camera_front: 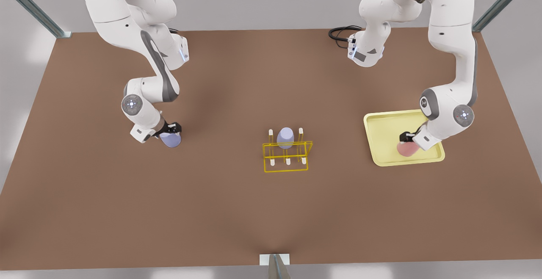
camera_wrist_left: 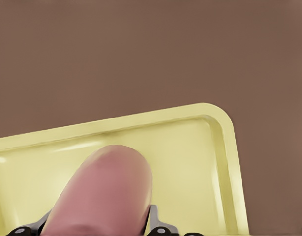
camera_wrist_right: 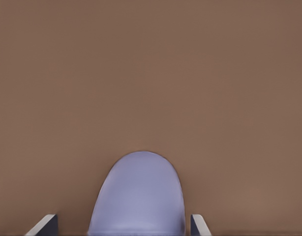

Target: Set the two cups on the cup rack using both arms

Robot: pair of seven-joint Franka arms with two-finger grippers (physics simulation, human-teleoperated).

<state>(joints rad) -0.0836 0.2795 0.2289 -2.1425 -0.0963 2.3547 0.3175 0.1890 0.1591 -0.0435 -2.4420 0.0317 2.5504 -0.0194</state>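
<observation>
Pink cup (camera_wrist_left: 104,191) between left fingers (camera_wrist_left: 156,222), over tray (camera_wrist_left: 200,147)

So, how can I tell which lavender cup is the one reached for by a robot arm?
On the brown table, look at the front view's left, away from the central yellow cup rack. That lavender cup sits between the right gripper fingers; its twin sits on the rack.

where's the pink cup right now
The pink cup is over the yellow tray on the front view's right, between the left gripper's fingers, well to the right of the cup rack.
</observation>
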